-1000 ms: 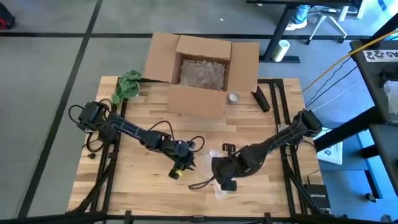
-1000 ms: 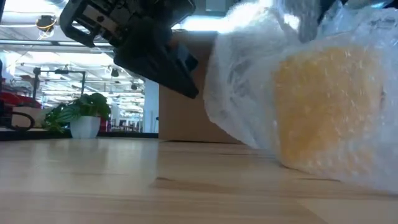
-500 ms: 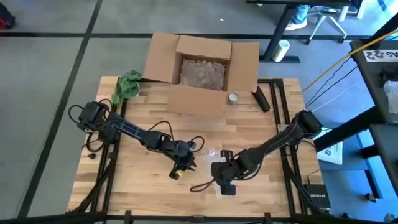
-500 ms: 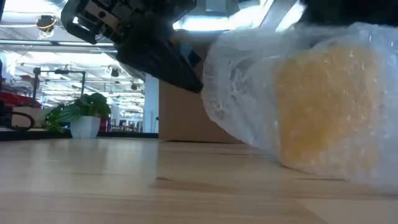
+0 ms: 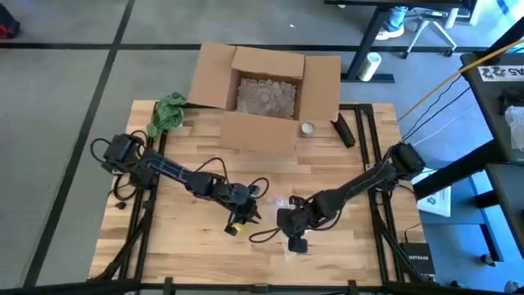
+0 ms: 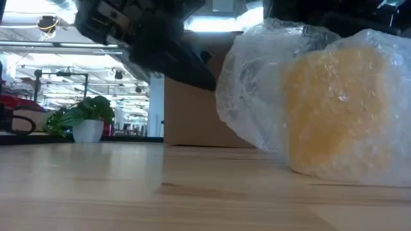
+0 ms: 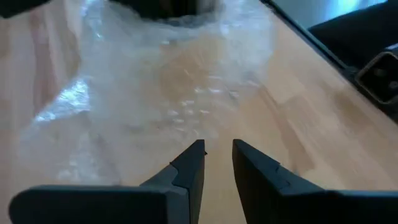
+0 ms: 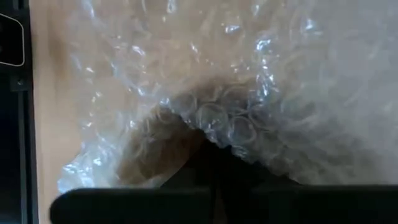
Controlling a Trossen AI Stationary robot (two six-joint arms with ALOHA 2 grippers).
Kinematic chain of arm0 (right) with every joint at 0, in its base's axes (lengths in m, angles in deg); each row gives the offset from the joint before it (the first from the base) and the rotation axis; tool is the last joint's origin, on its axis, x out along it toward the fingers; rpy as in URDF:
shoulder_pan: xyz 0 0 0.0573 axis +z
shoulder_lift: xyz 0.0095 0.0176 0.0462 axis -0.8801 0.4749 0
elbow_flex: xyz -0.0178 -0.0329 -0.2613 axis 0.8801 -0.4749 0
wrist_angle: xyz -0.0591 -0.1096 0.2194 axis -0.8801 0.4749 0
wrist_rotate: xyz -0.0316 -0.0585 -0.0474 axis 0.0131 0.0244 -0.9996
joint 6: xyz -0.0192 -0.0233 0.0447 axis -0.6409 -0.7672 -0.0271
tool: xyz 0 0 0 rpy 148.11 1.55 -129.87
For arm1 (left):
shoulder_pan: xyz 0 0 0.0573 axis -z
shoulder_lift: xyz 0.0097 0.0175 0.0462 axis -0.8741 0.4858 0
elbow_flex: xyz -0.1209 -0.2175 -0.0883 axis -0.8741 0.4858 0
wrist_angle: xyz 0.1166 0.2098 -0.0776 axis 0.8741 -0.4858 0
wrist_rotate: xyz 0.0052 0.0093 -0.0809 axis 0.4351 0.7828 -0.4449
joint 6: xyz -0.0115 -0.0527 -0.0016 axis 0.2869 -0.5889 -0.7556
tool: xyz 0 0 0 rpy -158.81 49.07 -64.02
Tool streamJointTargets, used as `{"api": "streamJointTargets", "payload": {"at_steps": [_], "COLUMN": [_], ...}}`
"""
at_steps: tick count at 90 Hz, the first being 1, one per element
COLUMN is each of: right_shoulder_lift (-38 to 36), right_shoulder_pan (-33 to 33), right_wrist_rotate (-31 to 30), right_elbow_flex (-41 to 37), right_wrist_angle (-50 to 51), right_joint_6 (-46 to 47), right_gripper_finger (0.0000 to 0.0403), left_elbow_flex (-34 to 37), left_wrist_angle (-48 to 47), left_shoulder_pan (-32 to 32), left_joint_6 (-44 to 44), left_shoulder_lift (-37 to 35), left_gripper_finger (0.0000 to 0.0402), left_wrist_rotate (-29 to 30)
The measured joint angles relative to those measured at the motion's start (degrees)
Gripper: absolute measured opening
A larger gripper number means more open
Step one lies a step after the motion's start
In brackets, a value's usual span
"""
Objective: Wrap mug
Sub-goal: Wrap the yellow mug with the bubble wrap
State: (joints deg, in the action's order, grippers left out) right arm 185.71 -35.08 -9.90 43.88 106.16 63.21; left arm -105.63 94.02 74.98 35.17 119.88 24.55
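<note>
On the wooden table, the open cardboard box sits well behind the work. The yellow mug, swathed in bubble wrap, has stayed in about the same place, only its wrap shifted by the right gripper, apparently clamped on the film, suggesting folding is underway. The left gripper hovers beside it, fingers slightly parted, holding nothing.
</note>
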Motion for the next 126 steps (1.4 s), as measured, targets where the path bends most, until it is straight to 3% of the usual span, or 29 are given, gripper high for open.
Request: {"api": "streamJointTargets", "payload": {"at_steps": [23,51,61,71,81,100,113,126], "right_shoulder_lift": [0.1,0.2,0.2,0.2,0.2,0.2,0.2,0.2], "right_shoulder_pan": [0.0,0.0,0.0,0.0,0.0,0.1,0.1,0.1], "right_wrist_rotate": [0.0,-0.1,-0.1,-0.1,-0.1,-1.2,-1.8,-2.0], "right_elbow_flex": [0.0,0.0,0.0,-0.1,-0.1,-0.1,-0.1,-0.1], "right_wrist_angle": [0.0,-0.1,-0.1,-0.1,-0.2,-0.3,-0.4,-0.5], "right_joint_6": [0.0,0.0,0.0,0.0,-0.4,-1.5,-1.7,-1.9], "right_gripper_finger": [0.0,0.0,0.0,0.0,0.0,0.0,0.0,0.0], "left_elbow_flex": [0.0,0.0,0.1,0.1,0.0,0.0,-0.4,-5.3], "left_wrist_angle": [1.8,5.8,12.0,20.5,23.8,25.3,32.1,33.5], "left_shoulder_pan": [-4.9,-10.0,-11.3,-11.7,-10.4,-5.9,-3.8,-3.5], "left_joint_6": [-3.5,-3.9,-4.0,-6.7,-7.2,-7.3,-7.7,-8.0], "left_shoulder_lift": [3.6,3.8,3.8,3.8,3.8,5.0,10.4,16.1], "left_gripper_finger": [0.0082,0.0158,0.0172,0.0173,0.0163,0.0146,0.0145,0.0144], "left_wrist_rotate": [0.0,-2.1,-8.8,-19.3,-22.9,-24.2,-23.8,-23.6]}}
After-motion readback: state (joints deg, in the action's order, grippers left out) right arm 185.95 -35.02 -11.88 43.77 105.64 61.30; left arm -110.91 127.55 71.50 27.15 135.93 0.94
